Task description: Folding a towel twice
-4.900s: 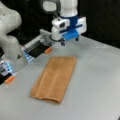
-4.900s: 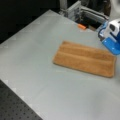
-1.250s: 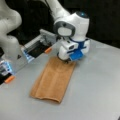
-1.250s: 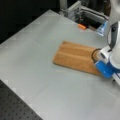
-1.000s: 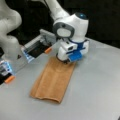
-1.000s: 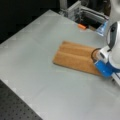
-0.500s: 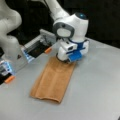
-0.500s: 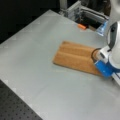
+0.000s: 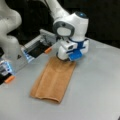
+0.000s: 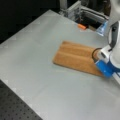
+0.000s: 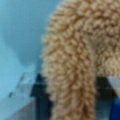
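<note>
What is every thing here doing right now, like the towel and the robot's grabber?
towel: folded into a long strip, lying flat on the table, one short end at the gripper.
gripper: down at the towel's end; the wrist view shows terry cloth bunched between the jaws.
table: grey, bearing the towel.

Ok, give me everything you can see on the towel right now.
The towel is orange-brown looped terry, lying flat on the grey table as a long, narrow rectangle, apparently folded once already, with lengthwise ridges showing in a front view. One short end sits under the gripper, which is down at that edge. In the wrist view a bunched fold of the pile fills the frame right at the fingers. Nothing else touches it.
</note>
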